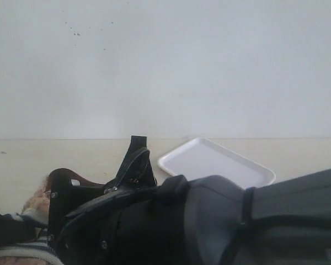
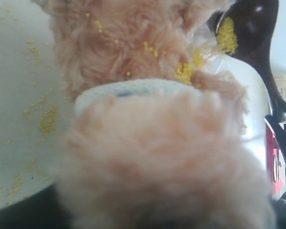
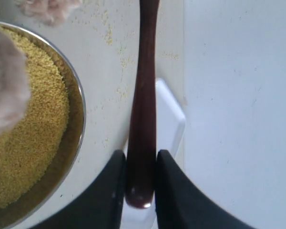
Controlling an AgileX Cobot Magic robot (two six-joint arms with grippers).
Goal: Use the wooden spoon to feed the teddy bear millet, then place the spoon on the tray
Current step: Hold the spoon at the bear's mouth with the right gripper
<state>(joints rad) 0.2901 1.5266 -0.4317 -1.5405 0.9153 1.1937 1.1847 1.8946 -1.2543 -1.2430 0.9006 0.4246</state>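
Two arms working. My right end effector (image 3: 141,160) is clamping narrow on the handle end of the wooden spoon (image 3: 143,90), jaws pressing on both sides. The spoon's bowl is sitting at the face of the teddy bear (image 2: 133,62), a clump of millet (image 2: 227,36) lying in it, with grains sticking in the fur and scattered on the table (image 2: 14,86). The metal bowl (image 3: 79,119), heaped with millet, is standing just beside the handle. My left end effector (image 1: 3,227) is gripping the teddy bear, jaws partly open around it. Judging: the feeding step is running. The next move is calling for backing the spoon off level, carrying it over the tray (image 1: 215,163), lowering, then opening.
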